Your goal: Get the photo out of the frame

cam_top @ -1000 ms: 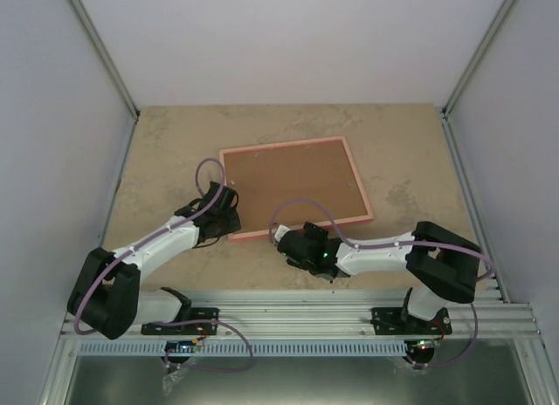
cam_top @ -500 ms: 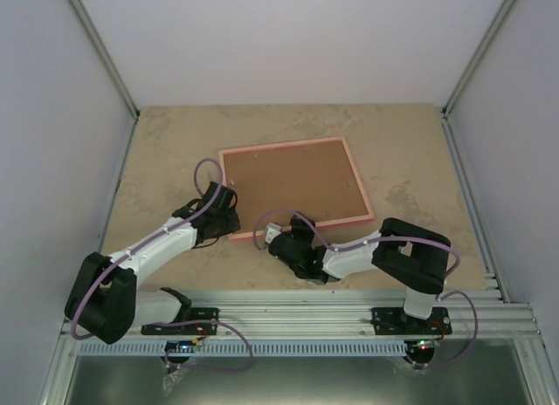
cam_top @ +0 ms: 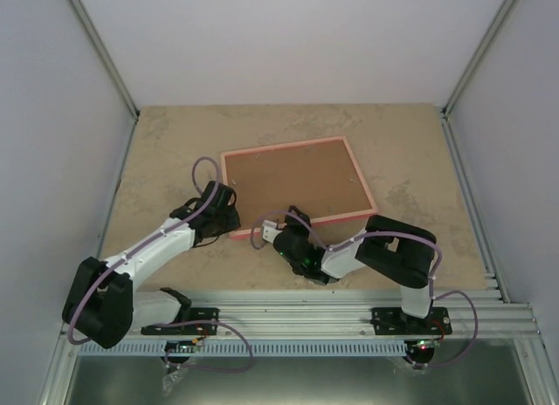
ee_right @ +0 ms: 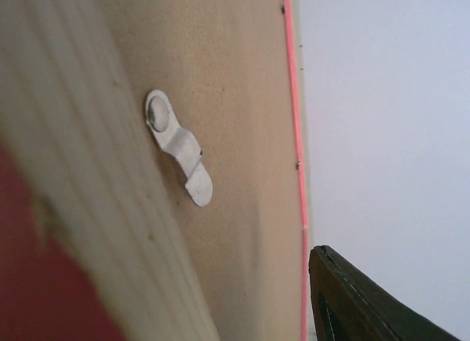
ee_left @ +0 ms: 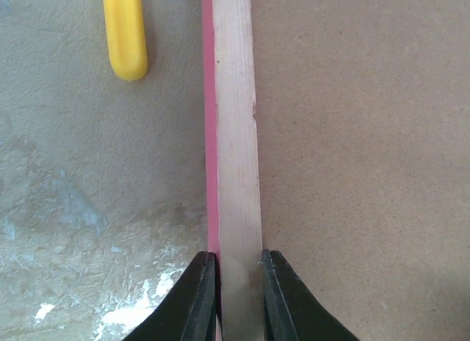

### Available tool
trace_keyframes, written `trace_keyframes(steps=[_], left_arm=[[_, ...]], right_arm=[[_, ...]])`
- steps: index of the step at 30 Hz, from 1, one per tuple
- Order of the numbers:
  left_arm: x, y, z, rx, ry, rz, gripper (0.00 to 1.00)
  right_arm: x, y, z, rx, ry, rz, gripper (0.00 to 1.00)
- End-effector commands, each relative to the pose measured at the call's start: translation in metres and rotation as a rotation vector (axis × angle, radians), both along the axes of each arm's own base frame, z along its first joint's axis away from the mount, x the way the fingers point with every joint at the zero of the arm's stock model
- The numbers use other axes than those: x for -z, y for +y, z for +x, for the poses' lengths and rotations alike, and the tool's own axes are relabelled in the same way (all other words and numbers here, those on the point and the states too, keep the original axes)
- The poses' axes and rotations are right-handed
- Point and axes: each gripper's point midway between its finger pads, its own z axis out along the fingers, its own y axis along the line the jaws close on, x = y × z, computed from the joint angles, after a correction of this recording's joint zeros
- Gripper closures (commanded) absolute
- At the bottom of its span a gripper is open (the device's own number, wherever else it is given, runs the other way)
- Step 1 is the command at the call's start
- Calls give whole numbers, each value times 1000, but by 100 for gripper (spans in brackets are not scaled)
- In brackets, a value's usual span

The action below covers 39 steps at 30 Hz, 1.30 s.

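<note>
frame [cam_top: 284, 146]: thin, pink, lay face down mid-way across the tan table [cam_top: 175, 152], brown backing board [cam_top: 293, 182] uppermost.
photo: hidden under the backing board; not seen from any view.
left gripper [cam_top: 225, 217]: at the frame's near-left corner, clamped across the rail; wrist view showed one dark finger [ee_left: 198, 297] on the pink outer side, the other on the board side.
right gripper [cam_top: 281, 239]: low against the frame's near rail, left of its middle. Only one finger [ee_right: 367, 304] showed, but it was open; how far, and whether it was moving, could not be told.
clip [ee_right: 178, 147]: small metal turn clip on the backing board, near the rail.
yellow object [ee_left: 125, 32]: rounded end, on the table beside the rail, not touching.
</note>
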Motion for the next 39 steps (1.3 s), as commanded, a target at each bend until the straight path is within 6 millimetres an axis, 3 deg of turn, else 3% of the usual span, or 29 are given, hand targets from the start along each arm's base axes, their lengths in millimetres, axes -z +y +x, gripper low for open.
trace_keyframes(steps=[1, 6, 11, 14, 19, 25, 28, 32, 39], left_arm=[[-40, -25, 14, 47, -108, -124, 100], [-51, -25, 15, 42, -135, -138, 96], [-82, -21, 15, 21, -206, -167, 82], [-111, -14, 14, -3, -273, -181, 75], [-171, 3, 9, -58, -435, -218, 52], [-228, 30, -8, -153, -624, -287, 40], [-241, 36, -15, -171, -678, -320, 36], [-242, 36, -18, -178, -700, -361, 35], [-214, 17, -9, -151, -650, -440, 33]], right_arm=[[-25, -3, 10, 37, -98, 62, 50], [-41, -6, 8, 37, -119, 88, 77], [-65, -11, 6, 42, -147, 134, 96], [-79, -13, 4, 42, -157, 168, 99], [-100, -14, -2, 34, -144, 232, 99], [-138, -17, -8, 18, -132, 375, 99], [-164, -20, -13, -3, -132, 483, 99], [-203, -25, -24, -51, -103, 680, 100], [-270, -40, -50, -199, -43, 1048, 99]])
